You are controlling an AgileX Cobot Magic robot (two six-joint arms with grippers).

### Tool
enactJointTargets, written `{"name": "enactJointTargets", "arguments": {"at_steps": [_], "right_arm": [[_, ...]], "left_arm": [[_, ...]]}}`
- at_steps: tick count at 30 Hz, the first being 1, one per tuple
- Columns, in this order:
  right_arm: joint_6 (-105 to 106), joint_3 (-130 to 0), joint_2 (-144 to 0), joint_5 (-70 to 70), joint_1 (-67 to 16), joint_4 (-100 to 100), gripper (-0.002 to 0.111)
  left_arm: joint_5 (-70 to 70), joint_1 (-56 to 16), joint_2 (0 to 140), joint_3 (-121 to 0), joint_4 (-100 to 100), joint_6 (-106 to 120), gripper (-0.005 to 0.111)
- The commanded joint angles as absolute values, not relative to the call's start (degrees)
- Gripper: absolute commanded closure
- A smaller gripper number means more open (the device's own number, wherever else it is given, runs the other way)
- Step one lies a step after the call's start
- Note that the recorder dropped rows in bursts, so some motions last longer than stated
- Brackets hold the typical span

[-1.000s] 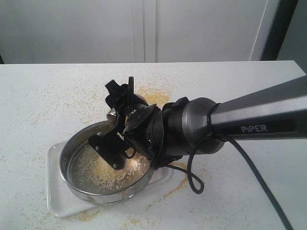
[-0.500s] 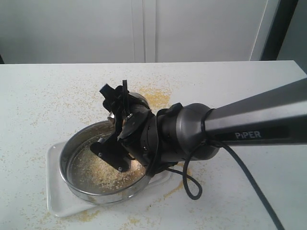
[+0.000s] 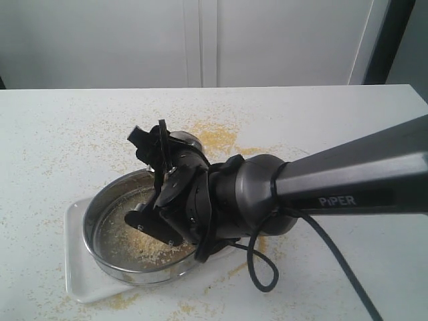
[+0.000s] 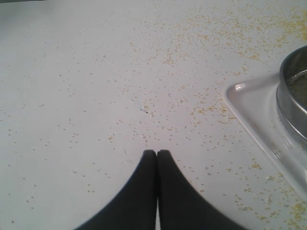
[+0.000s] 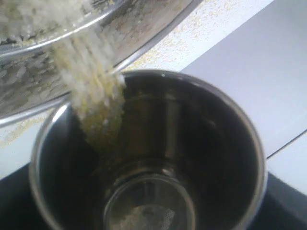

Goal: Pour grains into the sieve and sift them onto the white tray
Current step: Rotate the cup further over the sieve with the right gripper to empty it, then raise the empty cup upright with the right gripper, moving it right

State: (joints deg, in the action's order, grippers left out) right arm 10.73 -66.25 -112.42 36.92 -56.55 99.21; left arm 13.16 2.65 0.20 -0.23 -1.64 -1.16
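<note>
table (image 3: 60, 127): white, loose grains scattered all over it, thicker yellow patch behind the sieve
right arm (image 3: 348, 180): comes in from the right of the exterior view and reaches across the middle; vs one second ago it sits lower and further left, wrist rolled more, now covering more of the sieve's near-right side
white tray (image 3: 77, 284): flat on the table at front left, under the sieve; same spot as before; one corner also shows in the left wrist view (image 4: 254, 115)
sieve (image 3: 89, 227): sits on the tray, upright, not shifted since earlier
right gripper (image 3: 157, 177): jaws spread wide and clamped around the steel cup, over the sieve's far-right rim; rotated vs earlier
steel cup (image 5: 192, 129): held tipped, mouth toward the sieve, more tilted than a second ago; nearly empty inside
left gripper (image 4: 157, 154): fingers pressed together, nothing between them, hovering over bare table just beside the tray corner; not seen in the exterior view
grains (image 5: 93, 96): a stream runs along the cup's inner wall over its lip toward the sieve; a pale-yellow layer lies on the sieve mesh (image 3: 150, 249)
</note>
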Motion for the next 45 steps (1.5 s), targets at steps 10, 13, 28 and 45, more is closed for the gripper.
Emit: {"name": "enactJointTargets", "arguments": {"at_steps": [10,13,28,45], "right_arm": [[21.7,-66.8,-112.2,35.6,-57.6,99.9,0.108],[22.5,-66.8,-112.2,35.6,-57.6,99.9,0.108],[28.8,-70.8,-112.5,45.4,-59.0,99.9,0.108],[-28.4,-69.5,-98.9,25.1,-57.9,81.6,0.108]], "left_arm": [[13.3,2.8,0.0,0.0,-2.1,-1.3,0.106],[13.3,2.8,0.0,0.0,-2.1,-1.3,0.106],[13.3,2.8,0.0,0.0,-2.1,-1.3,0.106],[13.2,2.8,0.0,0.0,-2.1,-1.3,0.106]]}}
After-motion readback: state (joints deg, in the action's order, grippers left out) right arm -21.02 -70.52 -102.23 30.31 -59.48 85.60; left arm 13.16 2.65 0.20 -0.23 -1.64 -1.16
